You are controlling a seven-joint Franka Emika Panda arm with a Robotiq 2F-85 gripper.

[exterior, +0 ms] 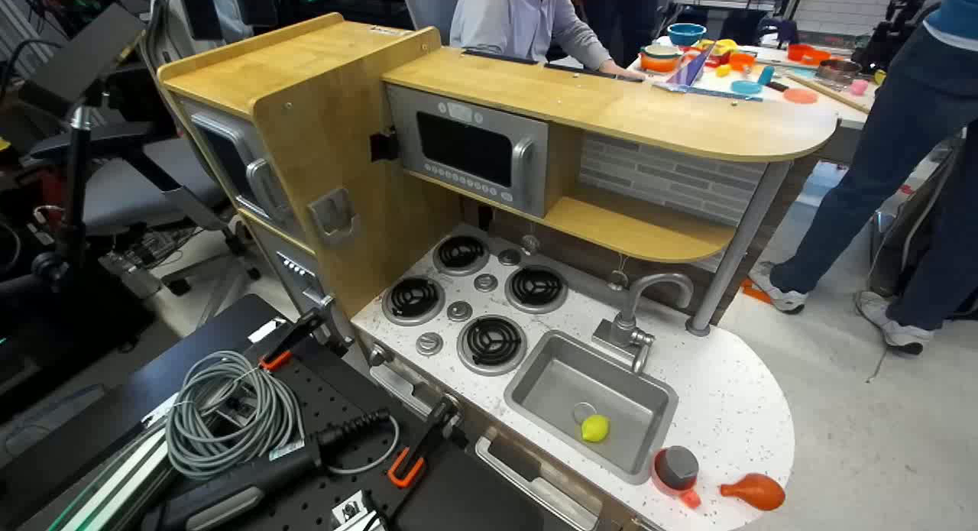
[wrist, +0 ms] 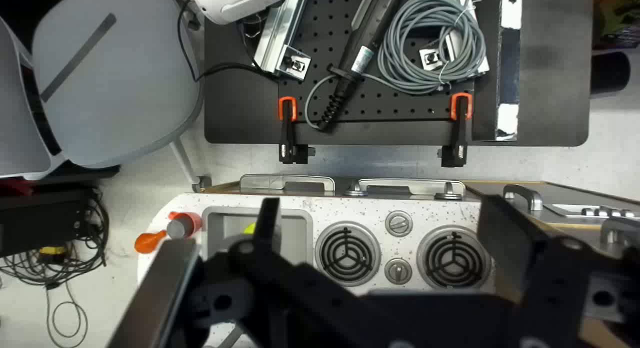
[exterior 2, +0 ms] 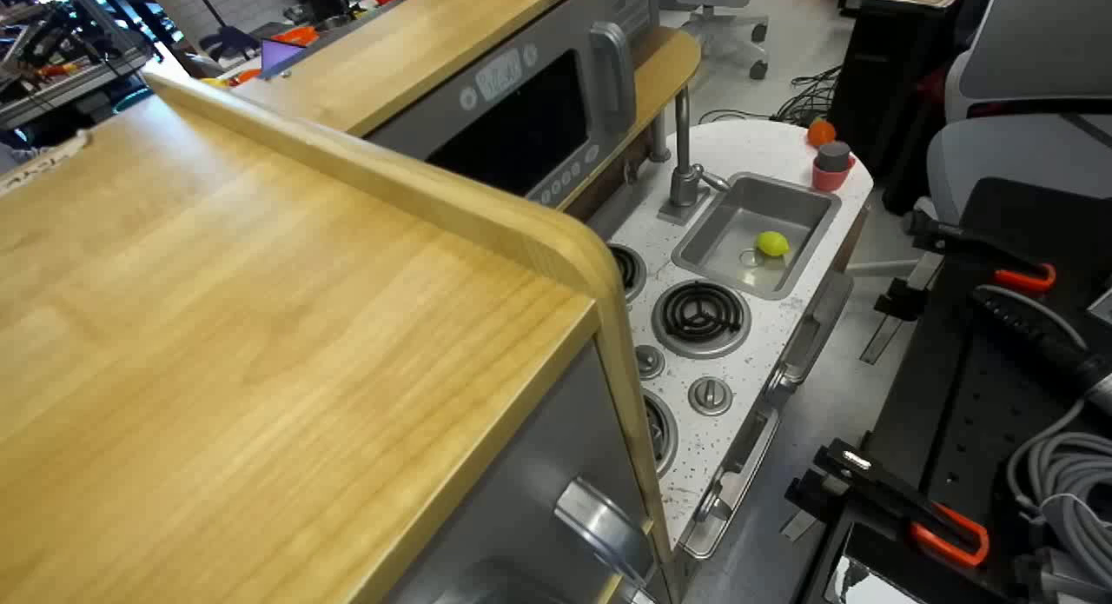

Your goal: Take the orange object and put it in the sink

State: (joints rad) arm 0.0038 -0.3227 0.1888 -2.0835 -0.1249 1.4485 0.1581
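Hugging ctr edge (exterior: 779,424), orange obj (exterior: 760,491), fingers (wrist: 510,238) apart

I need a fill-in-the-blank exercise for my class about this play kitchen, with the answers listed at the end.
1. The yellow lemon lies in the ____.
2. The counter has ____ coil burners altogether.
3. Beside the red cup lies a bulb-shaped object coloured ____.
4. In the wrist view, the cable wound into a neat coil is coloured ____.
Missing words: sink; four; orange; grey.
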